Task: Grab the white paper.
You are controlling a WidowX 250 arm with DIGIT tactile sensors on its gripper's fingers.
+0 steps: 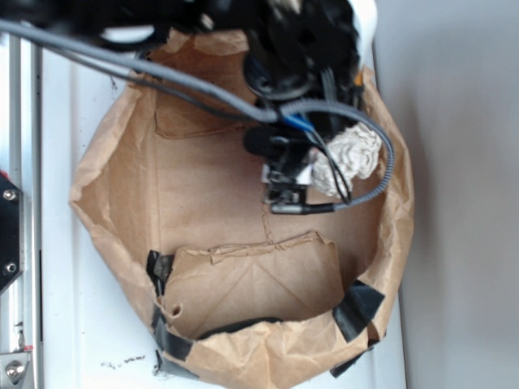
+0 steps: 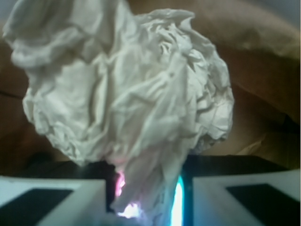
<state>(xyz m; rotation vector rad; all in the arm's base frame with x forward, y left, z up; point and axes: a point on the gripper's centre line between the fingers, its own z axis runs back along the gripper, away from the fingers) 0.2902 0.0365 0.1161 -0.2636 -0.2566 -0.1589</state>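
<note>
Grasp step looked done: the black gripper (image 1: 285,188), jaws pinched nearly together w/ a fold of the crumpled off-white paper ball (image 2: 127,99) seemingly between them, sat inside the brown paper bag (image 1: 122,203); next, a steady lift clear of bag.

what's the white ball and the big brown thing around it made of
White ball: looks like thin paper, matte off-white, with dense fine wrinkles and grey creases; its lower end sits pinched between the fingers of the tool.
Brown bag: apparently kraft paper, dull tan, with fold lines, a torn rolled-down rim, and glossy black tape patches, likely plastic.
</note>
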